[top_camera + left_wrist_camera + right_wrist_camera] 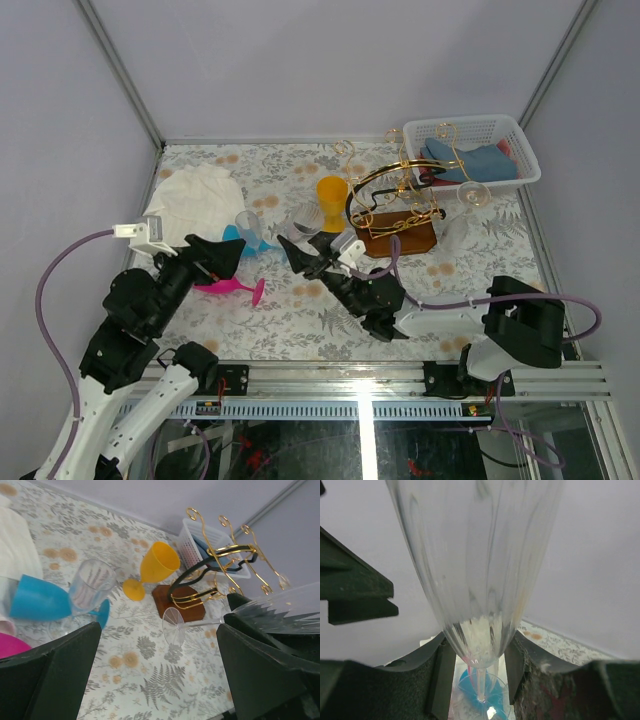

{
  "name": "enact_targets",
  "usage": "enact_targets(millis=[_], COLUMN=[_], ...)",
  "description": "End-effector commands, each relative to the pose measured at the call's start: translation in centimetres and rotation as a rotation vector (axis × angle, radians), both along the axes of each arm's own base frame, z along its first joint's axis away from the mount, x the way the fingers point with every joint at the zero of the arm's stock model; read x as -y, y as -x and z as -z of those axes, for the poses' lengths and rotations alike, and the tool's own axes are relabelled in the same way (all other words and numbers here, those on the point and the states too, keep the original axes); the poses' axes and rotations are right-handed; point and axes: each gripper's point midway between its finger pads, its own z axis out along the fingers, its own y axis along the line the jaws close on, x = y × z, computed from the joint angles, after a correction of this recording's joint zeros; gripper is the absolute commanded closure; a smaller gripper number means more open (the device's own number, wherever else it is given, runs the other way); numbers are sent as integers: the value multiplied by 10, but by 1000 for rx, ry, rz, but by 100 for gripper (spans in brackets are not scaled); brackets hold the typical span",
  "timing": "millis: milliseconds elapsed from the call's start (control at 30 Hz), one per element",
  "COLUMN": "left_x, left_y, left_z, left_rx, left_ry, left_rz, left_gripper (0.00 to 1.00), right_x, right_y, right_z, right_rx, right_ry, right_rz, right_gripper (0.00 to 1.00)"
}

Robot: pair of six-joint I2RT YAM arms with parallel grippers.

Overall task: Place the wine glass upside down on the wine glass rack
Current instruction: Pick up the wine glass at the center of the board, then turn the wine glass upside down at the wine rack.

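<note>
A yellow goblet (332, 195) stands; blue glass (37, 601) and pink glass (232, 288) lie toppled.

Clear wine glass (480, 580), gold-and-black wine glass rack (400, 235), yellow goblet (332, 192), fern-patterned tablecloth (290, 320), white basket (470, 125)

"The clear fluted wine glass (475, 570): real glass, or plastic?"

"I can't tell. It's transparent and glossy, with faint lengthwise ribs."

"And the stand?"

"The wine glass rack of curly gold wire (400, 238) looks like polished metal. Its arched bar is a duller black and its brown wooden base (165, 605) is varnished."

"The rest?"

"The yellow goblet (332, 192) is smooth plastic with a soft sheen. The white lattice basket (527, 150) is plastic too. The crumpled white cloth (195, 195) and the fern-printed table covering (300, 320) look matt."
</note>
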Motion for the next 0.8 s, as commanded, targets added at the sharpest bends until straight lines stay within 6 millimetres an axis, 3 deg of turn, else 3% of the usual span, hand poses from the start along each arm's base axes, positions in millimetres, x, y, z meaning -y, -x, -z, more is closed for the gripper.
enact_targets(millis=[0, 400, 767], left_x=[24, 54, 71], left_y=[2, -11, -19], left_z=[-14, -11, -6], left_rx=[12, -12, -15], left_ry=[100, 154, 169], left_rz=[107, 215, 279], left_gripper=[1, 8, 31], right_x=[10, 16, 24], right_y=[14, 30, 44], right_z=[-62, -108, -122], right_rx=[89, 154, 148], right_ry=[-115, -205, -288], right_rz=[-34, -102, -184], right_gripper=[70, 70, 70])
